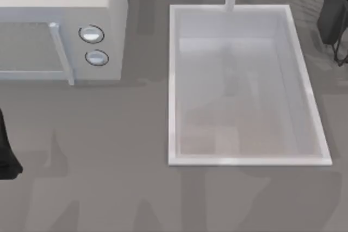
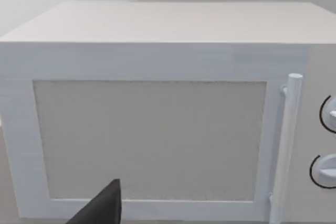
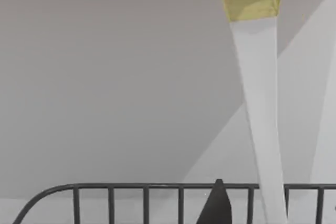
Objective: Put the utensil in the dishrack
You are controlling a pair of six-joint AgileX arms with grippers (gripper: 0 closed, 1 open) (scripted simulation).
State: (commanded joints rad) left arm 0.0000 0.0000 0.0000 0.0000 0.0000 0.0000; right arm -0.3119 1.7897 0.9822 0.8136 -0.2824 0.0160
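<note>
Utensil (image 3: 260,103) hung in the right wrist view, slim cream handle running down past the dishrack (image 3: 147,195) wires, yellow band and red head at the far end. Judged light, rigid and smooth, so liable to pivot or slip in a pinch; best taken on the handle near its middle, across the narrow width. Right gripper (image 3: 215,205) showed one dark fingertip at the rack's top wire, just beside the handle; whether it held the utensil, cannot tell. Rack stood beyond the sink (image 1: 174,91), toward the table's right. Left gripper (image 2: 102,208) sat parked facing the microwave (image 2: 157,61), claw state unclear.
</note>
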